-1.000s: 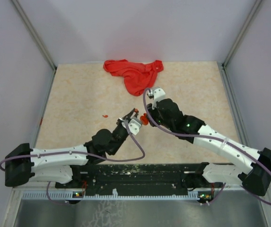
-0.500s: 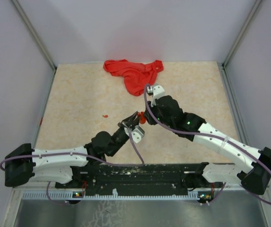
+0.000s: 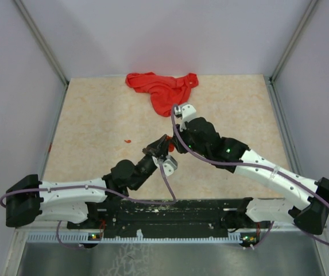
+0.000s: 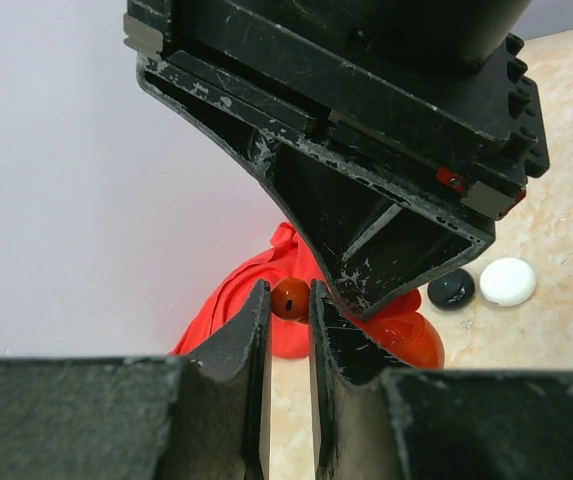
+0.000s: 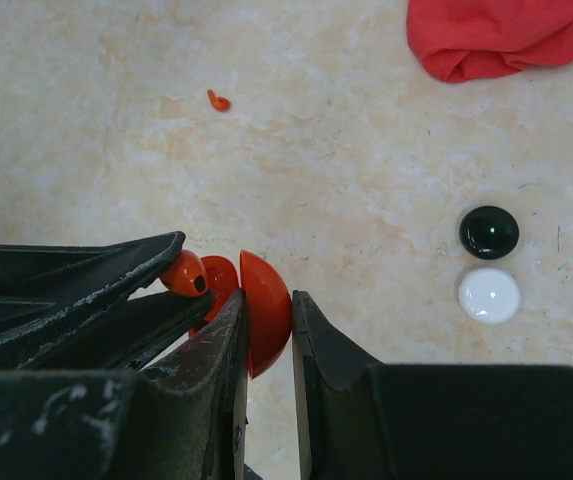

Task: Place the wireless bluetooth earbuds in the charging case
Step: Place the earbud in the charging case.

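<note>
Pinching one red earbud [image 4: 290, 298] at the very tips of my left end effector [image 4: 287, 312], I hold it mid-frame right at the mouth of the open red charging case [image 5: 264, 290]. My right end effector [image 5: 269, 325] clamps the case by its shell so the cavity faces the bud. The second red earbud [image 5: 218, 100] lies on the surface [image 5: 366, 150] in the upper left of the right wrist view, not yet picked up.

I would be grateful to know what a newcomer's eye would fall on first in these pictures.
Both grippers meet over the middle of the table: the left gripper pinches a red earbud right at the red charging case clamped in the right gripper. Behind them a crumpled red cloth lies at the far edge, while a black case and a white case sit side by side.
</note>
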Tool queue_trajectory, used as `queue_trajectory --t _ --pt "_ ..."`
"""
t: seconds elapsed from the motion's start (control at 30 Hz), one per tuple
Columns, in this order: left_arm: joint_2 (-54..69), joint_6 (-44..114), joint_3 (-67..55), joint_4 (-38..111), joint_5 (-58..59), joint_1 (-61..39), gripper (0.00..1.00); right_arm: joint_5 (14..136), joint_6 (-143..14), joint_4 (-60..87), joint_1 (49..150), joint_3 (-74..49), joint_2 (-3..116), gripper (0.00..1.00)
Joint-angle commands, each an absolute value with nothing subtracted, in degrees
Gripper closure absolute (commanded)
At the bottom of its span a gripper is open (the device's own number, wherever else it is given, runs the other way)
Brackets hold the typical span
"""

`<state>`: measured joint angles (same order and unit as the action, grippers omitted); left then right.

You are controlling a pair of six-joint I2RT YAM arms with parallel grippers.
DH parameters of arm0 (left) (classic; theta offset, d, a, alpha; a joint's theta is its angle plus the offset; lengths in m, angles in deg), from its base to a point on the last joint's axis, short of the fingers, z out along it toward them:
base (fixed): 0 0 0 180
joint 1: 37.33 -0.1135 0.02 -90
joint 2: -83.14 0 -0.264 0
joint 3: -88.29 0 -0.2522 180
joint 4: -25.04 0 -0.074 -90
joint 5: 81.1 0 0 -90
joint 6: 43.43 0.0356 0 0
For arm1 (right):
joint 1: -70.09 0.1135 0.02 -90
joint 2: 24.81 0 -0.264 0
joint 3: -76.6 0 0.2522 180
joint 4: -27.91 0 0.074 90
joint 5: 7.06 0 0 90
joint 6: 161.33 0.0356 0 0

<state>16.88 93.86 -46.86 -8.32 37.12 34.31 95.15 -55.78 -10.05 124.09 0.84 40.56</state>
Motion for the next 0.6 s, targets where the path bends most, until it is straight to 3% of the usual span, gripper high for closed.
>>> queue_trajectory --t 0.0,0.57 --pt "16.77 96.30 -45.58 -7.55 37.81 34.60 0.92 97.79 -56.99 -8.94 125.31 -2.69 40.05 0.92" --pt "17.47 96.77 -46.22 -4.36 37.74 35.24 0.93 100.40 -57.44 -8.81 126.51 -2.87 40.03 0.92"
